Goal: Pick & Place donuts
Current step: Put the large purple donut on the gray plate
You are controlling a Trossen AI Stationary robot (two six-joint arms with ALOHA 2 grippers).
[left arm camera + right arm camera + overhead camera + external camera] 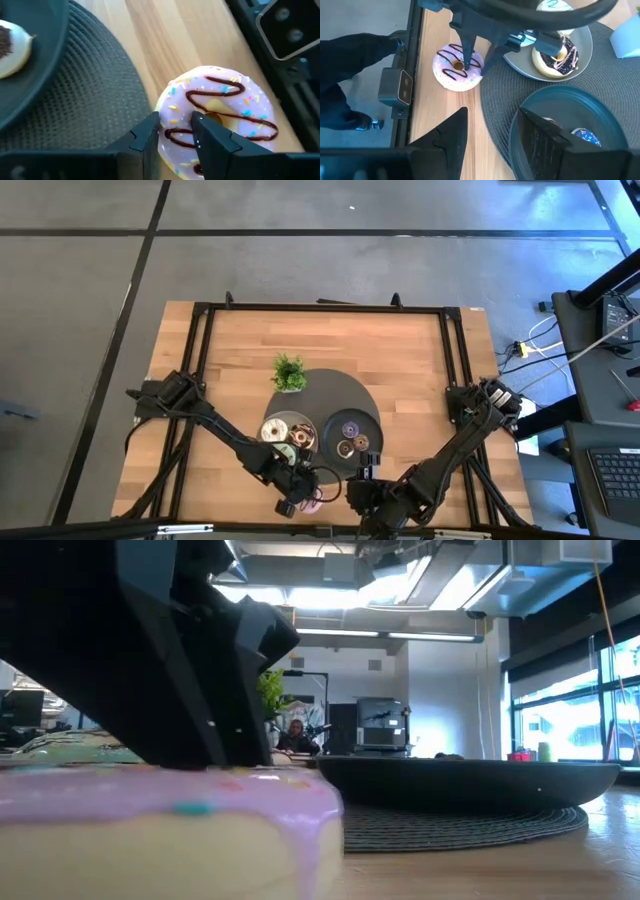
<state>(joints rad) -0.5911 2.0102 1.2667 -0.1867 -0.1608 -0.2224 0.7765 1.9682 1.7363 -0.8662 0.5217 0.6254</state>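
Note:
A pink-iced donut [220, 107] with chocolate drizzle and sprinkles lies on the wood by the table's near edge [314, 501], just in front of the round dark mat [340, 395]. My left gripper [175, 120] stands over it and is closing on its ring; it also shows in the right wrist view [474, 65]. A grey plate [582, 52] on the mat holds a white chocolate-sprinkled donut [555, 60] and others. A dark plate [545, 125] holds tiny purple [582, 135] and brown rings. My right gripper [492, 112] is open and empty above the mat's near edge. My left gripper has the pink donut's ring wall [175, 125] on the side toward the mat, with one finger [466, 55] in the centre hole and one [487, 55] outside the rim. The fingers come from above, slanting down. The donut lies flat, its underside on the wood.
A small green plant [289, 372] stands at the mat's far-left edge. The black table frame [415, 60] runs close along the donut's near side. Bare wood lies left and right of the mat. In the low view the dark plate [470, 780] sits on the mat right of the donut.

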